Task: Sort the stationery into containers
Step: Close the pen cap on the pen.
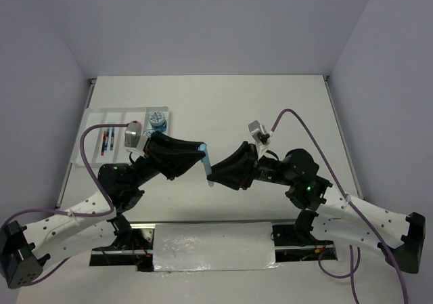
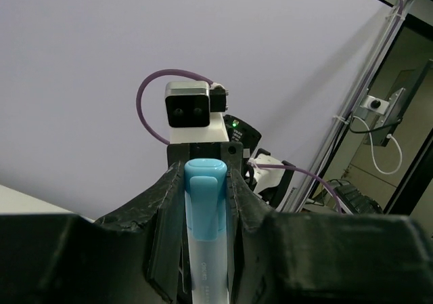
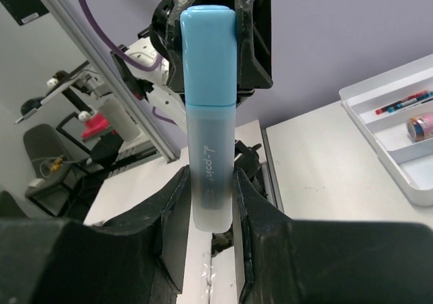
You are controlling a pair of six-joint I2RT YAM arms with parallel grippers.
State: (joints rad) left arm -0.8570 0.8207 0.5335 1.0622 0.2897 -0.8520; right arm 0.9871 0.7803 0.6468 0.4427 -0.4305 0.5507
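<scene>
A light-blue highlighter with a frosted body hangs in the air above the table's middle, held from both sides. My left gripper is shut on its blue cap end. My right gripper is shut on the frosted body; the cap points up toward the left gripper's fingers. The white divided tray lies at the far left, holding thin pens and two blue-white rolls. The right wrist view shows the tray with pens and a pink-orange cylinder.
A white wrapped board lies across the near edge between the arm bases. Purple cables loop over both arms. The left arm's wrist camera hovers over the tray's right part. White walls close in the table on three sides.
</scene>
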